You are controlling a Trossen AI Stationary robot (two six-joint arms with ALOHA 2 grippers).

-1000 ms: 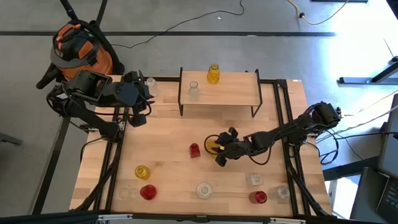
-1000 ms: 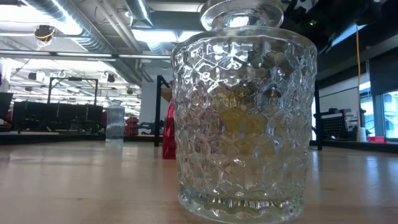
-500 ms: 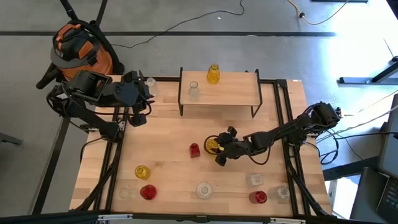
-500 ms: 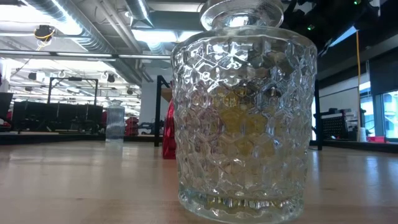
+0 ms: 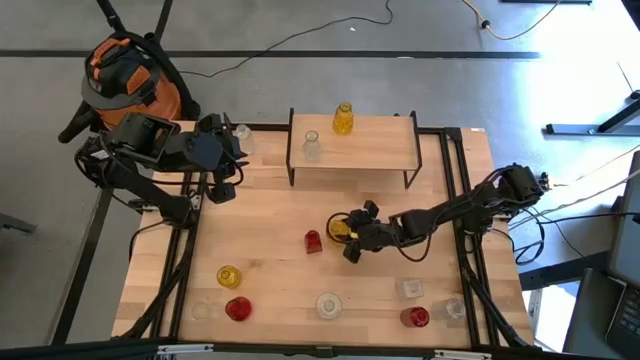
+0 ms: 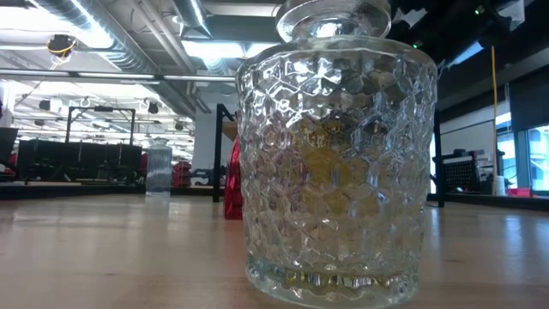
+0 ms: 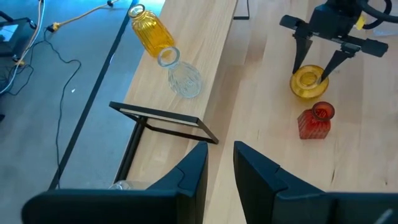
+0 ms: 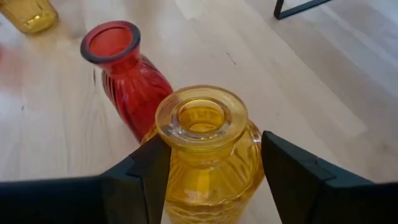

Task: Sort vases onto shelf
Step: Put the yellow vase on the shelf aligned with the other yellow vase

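A yellow ribbed vase [image 8: 202, 134] stands near the table's middle between the fingers of my right gripper [image 8: 208, 177], which is part open. A small red vase [image 8: 127, 81] stands right beside it, on its left [image 5: 313, 241]. The shelf [image 5: 375, 150] at the far edge carries a yellow vase [image 5: 343, 118] and a clear vase [image 5: 311, 146]. Several more vases, yellow [image 5: 228, 276], red [image 5: 237, 309] and clear [image 5: 328, 305], stand along the near edge. My left gripper [image 7: 219, 165] waits open near the far left corner. My right gripper is open around the yellow vase's upper body [image 8: 249, 155], one finger [image 8: 152, 171] on either side below the neck. The fingers reach in from the table's right, slanting down. The vase stays upright. Whether its base is on the table I cannot tell.
A big clear patterned vase [image 6: 334, 163] fills the low view. More vases, clear [image 5: 408, 289] and red [image 5: 416, 317], stand by the near right corner, and one clear vase [image 5: 241, 133] at the far left corner. Bare wood lies between the shelf and the near row.
My right gripper has crept a little toward the table's left and far side, and the yellow vase between its fingers has stayed in place. The left arm has kept still.
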